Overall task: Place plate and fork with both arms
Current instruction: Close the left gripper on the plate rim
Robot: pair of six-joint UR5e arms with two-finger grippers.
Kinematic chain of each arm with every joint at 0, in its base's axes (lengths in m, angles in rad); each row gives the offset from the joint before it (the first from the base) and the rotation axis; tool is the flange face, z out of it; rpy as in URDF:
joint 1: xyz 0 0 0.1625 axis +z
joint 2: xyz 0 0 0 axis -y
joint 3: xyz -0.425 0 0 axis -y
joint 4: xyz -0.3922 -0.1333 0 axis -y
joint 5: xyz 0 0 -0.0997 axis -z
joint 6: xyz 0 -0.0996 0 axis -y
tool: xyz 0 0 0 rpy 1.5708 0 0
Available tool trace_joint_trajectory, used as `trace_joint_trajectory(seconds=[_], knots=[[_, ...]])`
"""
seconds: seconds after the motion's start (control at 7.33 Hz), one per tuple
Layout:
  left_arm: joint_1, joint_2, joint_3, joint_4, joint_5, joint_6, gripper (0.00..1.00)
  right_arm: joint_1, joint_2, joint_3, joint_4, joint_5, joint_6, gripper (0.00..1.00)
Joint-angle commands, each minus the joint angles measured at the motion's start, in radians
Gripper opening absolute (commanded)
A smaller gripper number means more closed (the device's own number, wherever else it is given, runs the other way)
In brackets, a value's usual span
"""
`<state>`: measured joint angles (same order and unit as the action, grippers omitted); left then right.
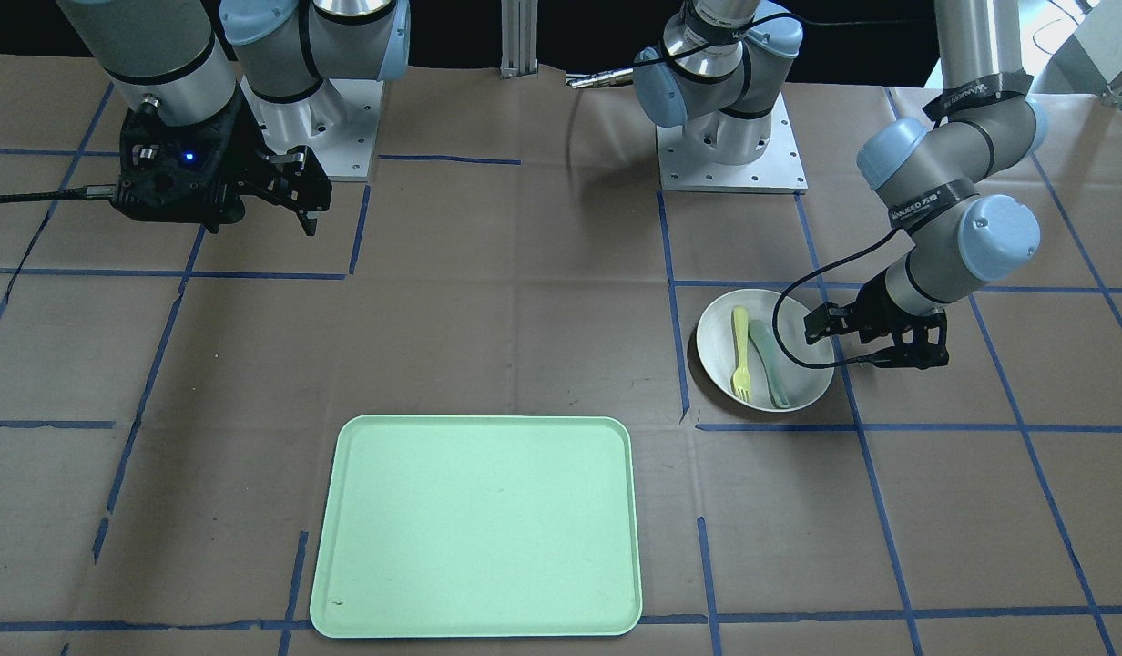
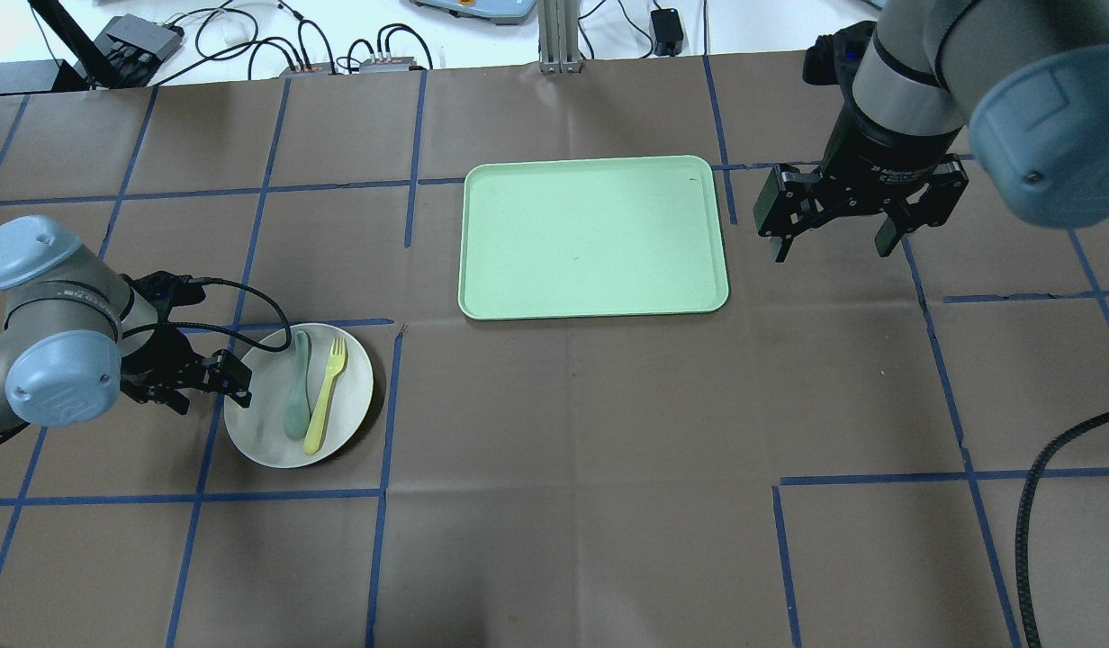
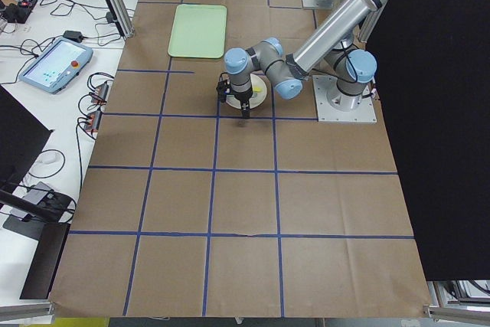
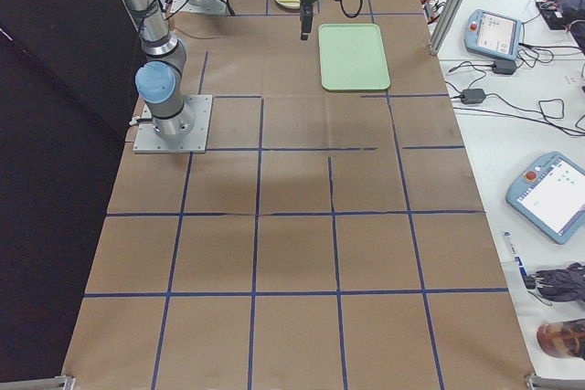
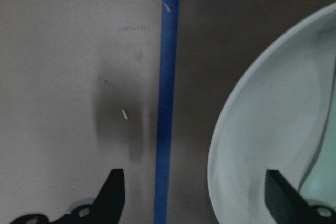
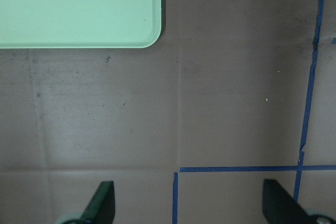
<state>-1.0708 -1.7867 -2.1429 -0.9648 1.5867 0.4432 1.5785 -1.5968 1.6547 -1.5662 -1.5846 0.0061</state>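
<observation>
The plate (image 2: 259, 438), round, off-white and shallow with a raised rim, sits on the left of the table, well apart from the light-green tray (image 2: 599, 236), which lies farther out and to its right. In the plate rests the fork (image 2: 325, 397), slim and pale yellow. Its long axis runs near to far with the tines pointing far, and it is just beside and to the right of a grey-green spoon (image 2: 297, 396). The left gripper (image 2: 233, 380) is at the plate's left edge, jaws spread. The wrist view shows one finger over the bare table and the other over the plate's inside, so the rim lies between them, and a grasp there looks ready. The right gripper (image 2: 832, 247) hangs with jaws wide apart beyond the tray's right edge, far from the fork.
</observation>
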Motion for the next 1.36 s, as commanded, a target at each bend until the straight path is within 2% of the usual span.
trace_joint_trajectory(seconds=[0.0,0.41,0.68,1.09,1.23], knots=[[0.000,-0.010,0.000,-0.002,-0.042,0.000,0.78,0.000,0.000,0.000,0.000,0.000,0.000,1.00],[0.002,-0.011,-0.002,-0.009,-0.048,-0.003,0.52,0.000,0.000,-0.001,0.000,0.000,0.000,1.00],[0.003,-0.010,-0.002,-0.015,-0.080,-0.001,0.39,0.000,0.000,0.000,0.000,0.000,0.000,1.00],[0.014,-0.010,-0.002,-0.041,-0.079,-0.003,0.10,0.000,0.000,0.000,0.000,0.000,0.000,1.00],[0.014,-0.010,0.000,-0.043,-0.082,-0.003,0.04,0.000,0.000,0.000,0.000,0.000,0.000,1.00]])
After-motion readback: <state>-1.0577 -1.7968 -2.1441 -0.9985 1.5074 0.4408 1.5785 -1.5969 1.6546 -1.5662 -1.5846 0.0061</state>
